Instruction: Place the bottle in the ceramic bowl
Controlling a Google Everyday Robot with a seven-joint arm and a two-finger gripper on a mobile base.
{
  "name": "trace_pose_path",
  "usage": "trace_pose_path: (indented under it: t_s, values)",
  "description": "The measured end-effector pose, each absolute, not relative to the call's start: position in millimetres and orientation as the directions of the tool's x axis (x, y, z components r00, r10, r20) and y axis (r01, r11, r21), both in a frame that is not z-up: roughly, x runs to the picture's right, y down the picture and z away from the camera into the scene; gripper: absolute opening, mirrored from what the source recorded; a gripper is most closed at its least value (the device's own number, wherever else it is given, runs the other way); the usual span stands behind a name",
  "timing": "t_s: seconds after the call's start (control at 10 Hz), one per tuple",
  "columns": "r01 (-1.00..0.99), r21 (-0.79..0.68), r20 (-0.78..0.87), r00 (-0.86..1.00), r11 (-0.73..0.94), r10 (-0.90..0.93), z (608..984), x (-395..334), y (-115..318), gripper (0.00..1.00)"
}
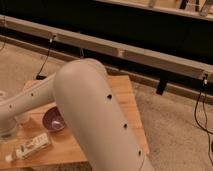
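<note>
The white bottle with a dark label lies on its side near the front left edge of the wooden table. The dark purple bowl sits just behind and to the right of it, partly hidden by my arm. My arm's big white elbow fills the foreground and its forearm reaches left. The gripper hangs at the far left edge, above the table's left end, left of the bowl and behind the bottle. It holds nothing that I can see.
A white cup stands between the gripper and the bowl. A long pale rail with cables hanging from it runs along the dark wall behind. Carpet floor lies to the right of the table.
</note>
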State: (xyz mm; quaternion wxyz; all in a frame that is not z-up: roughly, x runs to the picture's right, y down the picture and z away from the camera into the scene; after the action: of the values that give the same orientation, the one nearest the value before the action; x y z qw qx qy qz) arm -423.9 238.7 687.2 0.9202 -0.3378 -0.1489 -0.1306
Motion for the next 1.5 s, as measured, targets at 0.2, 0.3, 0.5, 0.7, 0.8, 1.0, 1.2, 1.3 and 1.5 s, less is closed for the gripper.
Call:
trace_pose_path:
  t_s: [0.2,0.3,0.5,0.7,0.8,1.0,1.2,1.3,1.5]
  values:
    - [0.339,-0.595,0.348,0.926,0.729,-0.147,696,-413,245,0.65]
    - [0.338,-0.600,0.342,0.928,0.725,-0.150,699,-409,249,0.65]
    - [0.341,-0.613,0.332,0.930,0.713,-0.159,704,-397,259,0.65]
    - [0.352,-0.622,0.334,0.927,0.700,-0.169,703,-390,270,0.65]
    - [0.357,-0.625,0.336,0.926,0.694,-0.174,702,-387,275,0.65]
    - [0.372,-0.627,0.342,0.921,0.684,-0.187,701,-382,284,0.65]
    - [0.385,-0.628,0.347,0.916,0.677,-0.199,704,-380,291,0.65]
    - [0.388,-0.624,0.351,0.915,0.678,-0.200,706,-382,292,0.65]
    - [0.392,-0.619,0.358,0.912,0.681,-0.200,710,-390,294,0.65]
